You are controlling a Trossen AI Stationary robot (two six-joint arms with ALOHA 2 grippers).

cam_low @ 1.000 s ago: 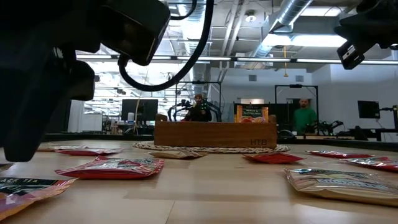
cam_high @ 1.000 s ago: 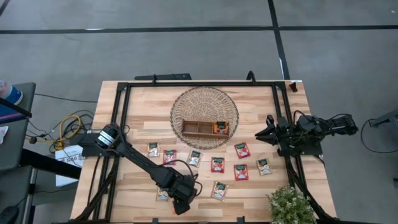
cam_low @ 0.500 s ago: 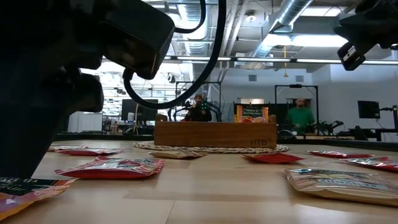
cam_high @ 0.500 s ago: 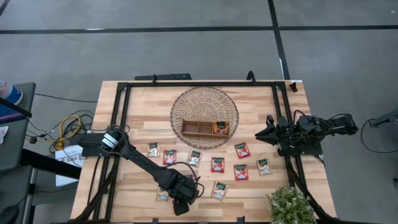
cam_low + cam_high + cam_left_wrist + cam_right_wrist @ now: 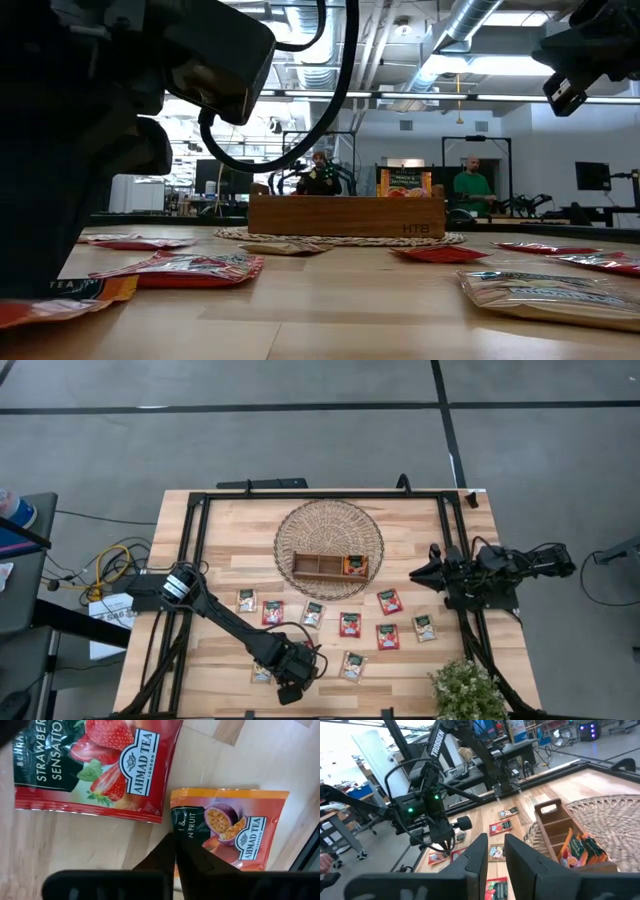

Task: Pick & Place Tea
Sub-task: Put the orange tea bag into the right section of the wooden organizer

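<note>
Several tea sachets lie flat in loose rows on the wooden table (image 5: 230, 520), among them a red one (image 5: 349, 624) and a pale one (image 5: 425, 627). At the near left, my left gripper (image 5: 274, 673) is shut on an orange sachet (image 5: 230, 827) that lies beside a red strawberry sachet (image 5: 100, 765). A wooden tray (image 5: 318, 565) stands on the round wicker basket (image 5: 330, 520), with orange sachets (image 5: 354, 565) upright in its right compartment. My right gripper (image 5: 416, 574) hovers at the table's right, its fingers a little apart with nothing between them. My left gripper pinches the orange sachet between its two fingertips at one short edge (image 5: 181, 831). The fingers come from above, pointing down. In the low view the sachet (image 5: 70, 298) sits at table height, slanted, with one end a little raised.
A black frame (image 5: 200, 510) runs along the table's edges. A potted plant (image 5: 465, 690) stands at the near right corner. Cables and a side stand lie off the table's left. People (image 5: 474, 190) stand far behind in the room.
My left gripper has come down onto the orange sachet and shut on its edge, from half open a second ago. The sachet has tipped, so that its orange face now shows in the low view.
</note>
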